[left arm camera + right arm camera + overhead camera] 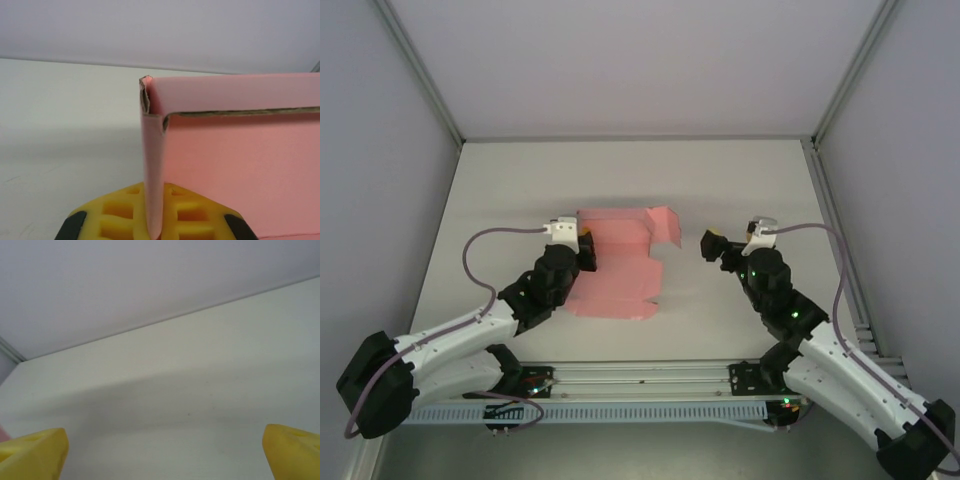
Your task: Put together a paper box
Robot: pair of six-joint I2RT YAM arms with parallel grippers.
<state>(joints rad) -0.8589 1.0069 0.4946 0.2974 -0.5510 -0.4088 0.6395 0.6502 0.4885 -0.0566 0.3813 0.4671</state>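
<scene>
The pink thin-card paper box blank (620, 275) lies in the middle of the white counter (510, 200), with its far wall and side flaps partly raised. The left tool (584, 243) is pinched on the left upright flap (152, 150). The right tool (708, 243) hangs wide and empty just beside the sheet. The card looks light, springy and easily creased, so it is probably best gripped on the flaps near the fold lines.

Bright diffuse light; soft shadows on table (720, 180); wrist views slightly blurred close up.
</scene>
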